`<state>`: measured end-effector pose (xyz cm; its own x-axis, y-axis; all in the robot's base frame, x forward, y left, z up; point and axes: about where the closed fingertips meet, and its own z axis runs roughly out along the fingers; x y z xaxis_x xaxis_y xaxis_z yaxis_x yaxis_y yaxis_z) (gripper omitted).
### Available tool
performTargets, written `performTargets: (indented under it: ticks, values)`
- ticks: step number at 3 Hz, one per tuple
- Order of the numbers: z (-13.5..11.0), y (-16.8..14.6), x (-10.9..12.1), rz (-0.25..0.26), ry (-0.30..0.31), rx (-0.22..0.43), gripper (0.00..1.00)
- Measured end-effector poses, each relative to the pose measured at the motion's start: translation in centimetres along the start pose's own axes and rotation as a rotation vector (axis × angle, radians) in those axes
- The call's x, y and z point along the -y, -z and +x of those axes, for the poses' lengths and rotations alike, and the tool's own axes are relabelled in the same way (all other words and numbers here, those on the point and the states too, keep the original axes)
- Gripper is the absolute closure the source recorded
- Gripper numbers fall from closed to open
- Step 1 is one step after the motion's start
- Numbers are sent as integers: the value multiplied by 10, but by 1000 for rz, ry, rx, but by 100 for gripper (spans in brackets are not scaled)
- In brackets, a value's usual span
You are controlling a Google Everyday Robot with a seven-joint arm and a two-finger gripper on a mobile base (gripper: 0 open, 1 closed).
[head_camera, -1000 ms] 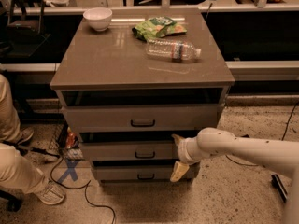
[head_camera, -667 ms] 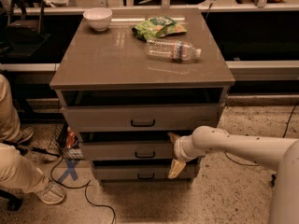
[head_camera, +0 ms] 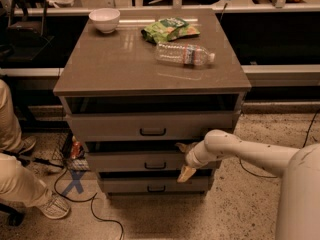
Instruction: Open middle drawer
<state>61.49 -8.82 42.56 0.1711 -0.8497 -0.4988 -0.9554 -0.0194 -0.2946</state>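
The middle drawer (head_camera: 125, 161) is the grey-taupe front with a small black bar handle (head_camera: 151, 165), between the taller top drawer (head_camera: 110, 126) and the bottom drawer (head_camera: 125, 185). My gripper (head_camera: 184, 160) is at the right part of the middle drawer's front, to the right of the handle. It is open, with one tan fingertip (head_camera: 182, 147) at the drawer's top edge and the other at its lower edge. My white arm (head_camera: 245, 154) reaches in from the right. A dark gap shows above each drawer front.
On the cabinet top (head_camera: 115, 69) lie a white bowl (head_camera: 104, 19), a green snack bag (head_camera: 169, 29) and a plastic water bottle (head_camera: 184, 54). A seated person's legs and shoes (head_camera: 20, 179) are at the left. Cables and a blue tape cross (head_camera: 75, 181) lie on the floor.
My gripper has moved a little to the left along the middle drawer's front, closer to the handle. The drawers have not visibly moved.
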Motion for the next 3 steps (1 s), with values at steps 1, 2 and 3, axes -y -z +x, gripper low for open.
performTargets:
  ticks: [1,2,3]
  values:
    - [7,-6,3,2,-10,13,41]
    - [22,-5,-2,13,-52,17,64]
    - [21,-2,-2,13,-52,17,87]
